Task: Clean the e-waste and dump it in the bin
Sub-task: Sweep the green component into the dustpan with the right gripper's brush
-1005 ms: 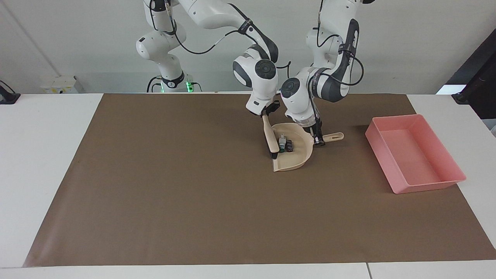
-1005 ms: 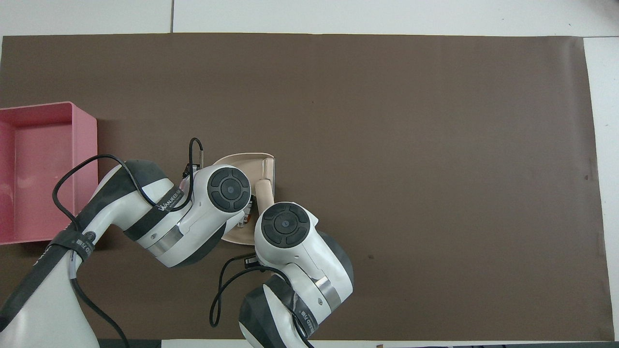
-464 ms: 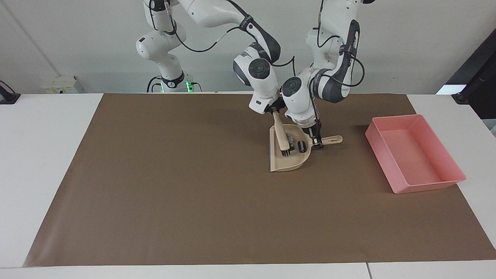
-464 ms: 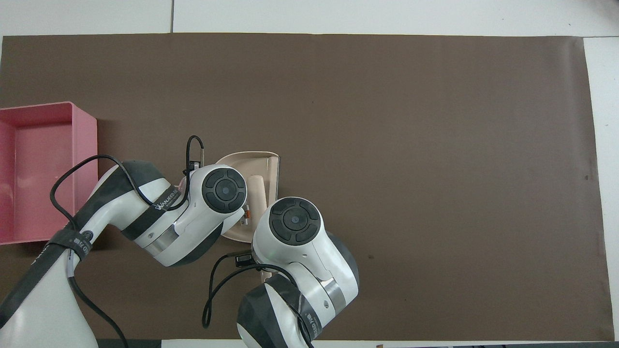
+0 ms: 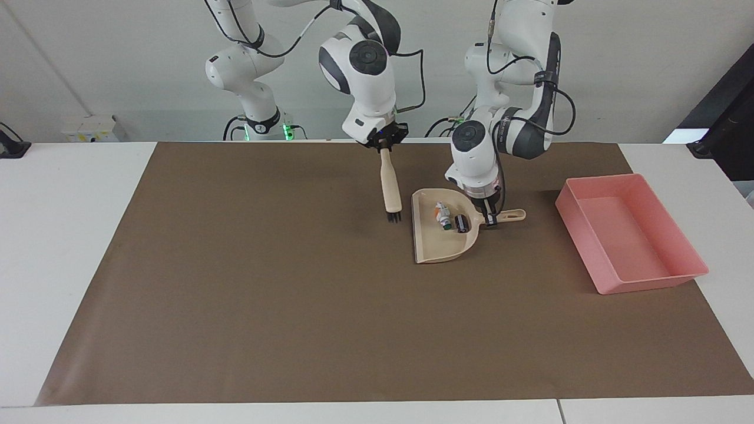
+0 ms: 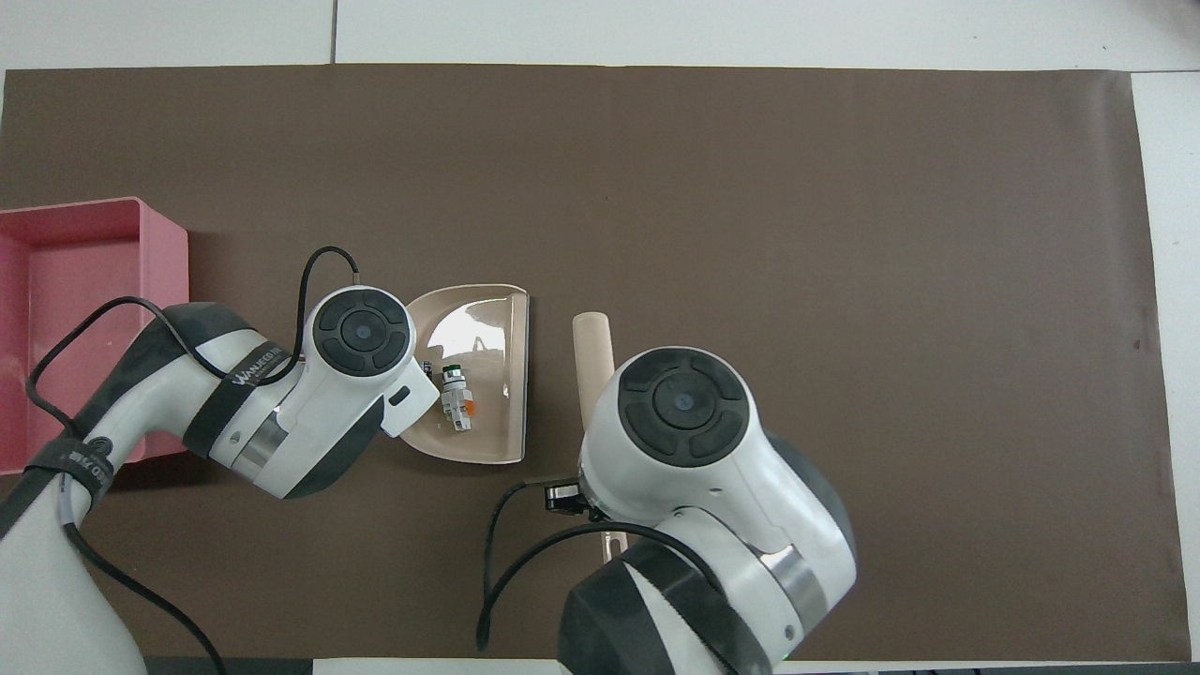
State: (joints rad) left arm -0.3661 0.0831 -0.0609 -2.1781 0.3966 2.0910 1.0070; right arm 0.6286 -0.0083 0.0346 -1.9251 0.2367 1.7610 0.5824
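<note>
The right gripper [image 5: 383, 143] has lifted the brush [image 5: 389, 188] out of the dustpan [image 5: 439, 247] since the earlier frames; it now hangs upright, bristles down, over the brown mat [image 5: 265, 282], just beside the dustpan's open edge toward the right arm's end of the worktop [image 5: 59, 235]. The right gripper is clamped on the top of the brush handle. The brush bristles look clear of the mat, with a small shadow beneath them.

The left gripper [image 5: 490, 219] has stayed closed on the dustpan's handle [image 5: 511, 215], at the point where the handle meets the pan. The dustpan has turned slightly and sits on the mat, or barely above it; which, I cannot tell.

With the brush gone, nothing covers the e-waste. Both bits lie inside the dustpan near its back wall: the white piece [image 5: 442, 214] with green marks, and the dark block [image 5: 462, 223] just beside it, closer to the handle. In the overhead view the left arm's wrist hides most of the dark block, and only its edge shows beside the white piece.

The bin [image 5: 645, 282], a pink tray, stands well apart from the dustpan toward the left arm's end of the worktop, and holds nothing.
</note>
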